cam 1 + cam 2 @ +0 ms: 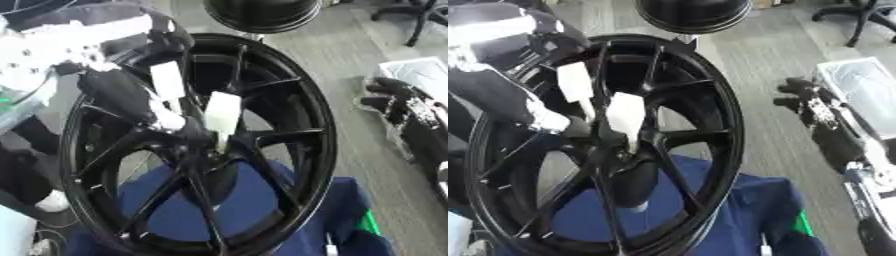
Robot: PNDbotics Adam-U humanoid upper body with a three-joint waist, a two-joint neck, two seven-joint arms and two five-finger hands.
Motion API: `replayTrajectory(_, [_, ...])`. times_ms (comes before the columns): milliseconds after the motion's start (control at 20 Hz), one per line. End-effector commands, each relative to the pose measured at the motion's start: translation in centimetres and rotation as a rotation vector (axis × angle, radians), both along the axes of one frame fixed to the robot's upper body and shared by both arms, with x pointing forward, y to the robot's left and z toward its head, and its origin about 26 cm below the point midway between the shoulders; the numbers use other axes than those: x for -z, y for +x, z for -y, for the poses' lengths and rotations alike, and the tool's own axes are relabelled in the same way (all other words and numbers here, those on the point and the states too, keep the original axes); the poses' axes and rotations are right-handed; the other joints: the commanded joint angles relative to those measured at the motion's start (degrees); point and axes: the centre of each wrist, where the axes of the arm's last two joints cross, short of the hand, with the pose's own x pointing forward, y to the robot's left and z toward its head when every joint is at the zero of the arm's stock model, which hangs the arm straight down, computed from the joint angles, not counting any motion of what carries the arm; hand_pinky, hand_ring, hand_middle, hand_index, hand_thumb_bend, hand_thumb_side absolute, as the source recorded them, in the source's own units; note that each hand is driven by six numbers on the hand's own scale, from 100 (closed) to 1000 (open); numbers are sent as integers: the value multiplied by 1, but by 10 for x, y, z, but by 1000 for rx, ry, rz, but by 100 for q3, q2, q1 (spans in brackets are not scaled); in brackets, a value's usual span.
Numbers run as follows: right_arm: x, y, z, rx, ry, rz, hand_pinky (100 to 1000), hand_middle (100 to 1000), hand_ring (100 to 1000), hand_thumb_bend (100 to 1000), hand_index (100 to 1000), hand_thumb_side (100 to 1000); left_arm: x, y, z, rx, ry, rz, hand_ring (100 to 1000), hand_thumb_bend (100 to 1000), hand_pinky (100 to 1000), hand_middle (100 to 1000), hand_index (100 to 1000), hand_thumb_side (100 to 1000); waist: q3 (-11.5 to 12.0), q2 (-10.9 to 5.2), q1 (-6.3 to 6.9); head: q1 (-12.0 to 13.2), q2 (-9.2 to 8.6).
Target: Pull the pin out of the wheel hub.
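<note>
Black fingers of the left hand [131, 97] reach in from the upper left in the left eye view toward the middle of the wheel [306, 125], a black spoked rim standing tilted on a blue cloth [254, 195]. Near those fingers sits the pin [221, 142], a pale stub poking from the hub [197, 150]; its long axis runs nearly upright, leaning slightly, with the top end in a white block and the lower end at the hub. The fingers look open, not pinching it. A white tray [420, 72] lies on the floor at the right edge; what it holds I cannot tell. The right hand [398, 102] hangs beside it, well apart from the wheel, black fingers slightly bent and holding nothing.

Seen from the right eye view, the pin [632, 140] again shows just below the nearer white block [626, 116], at the hub where the spokes meet. The right hand [811, 102] shows left of the tray [868, 85], fingers relaxed.
</note>
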Motion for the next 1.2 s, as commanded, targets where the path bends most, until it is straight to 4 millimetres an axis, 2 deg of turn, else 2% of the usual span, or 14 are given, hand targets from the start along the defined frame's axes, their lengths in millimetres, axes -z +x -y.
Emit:
replayTrajectory(50, [-9, 0, 3, -3, -40, 10, 1000, 809, 801, 100, 868, 665, -17, -5, -4, -24, 11, 38, 933, 655, 889, 816, 897, 100, -2, -123, -44, 9, -17])
replayTrajectory(250, [-9, 1, 2, -5, -42, 7, 1000, 809, 801, 100, 868, 668, -19, 1, -6, -60, 19, 61, 936, 576, 885, 817, 895, 100, -11, -116, -49, 21, -31])
replayTrajectory(450, [-8, 1, 2, -9, -47, 3, 1000, 808, 800, 100, 868, 668, -18, 11, -7, -93, 14, 59, 938, 543, 885, 820, 891, 100, -22, -113, -56, 20, -18])
replayTrajectory(950, [-9, 3, 1, -10, -41, 1, 1000, 807, 797, 100, 865, 671, 0, 52, -8, -155, 78, -28, 947, 612, 918, 835, 902, 100, -69, -104, -66, 64, -48])
replayTrajectory(1200, [-9, 3, 1, -11, -44, -3, 1000, 806, 796, 100, 863, 675, 2, 60, -9, -157, 93, -21, 945, 604, 915, 834, 902, 100, -74, -103, -69, 82, -42])
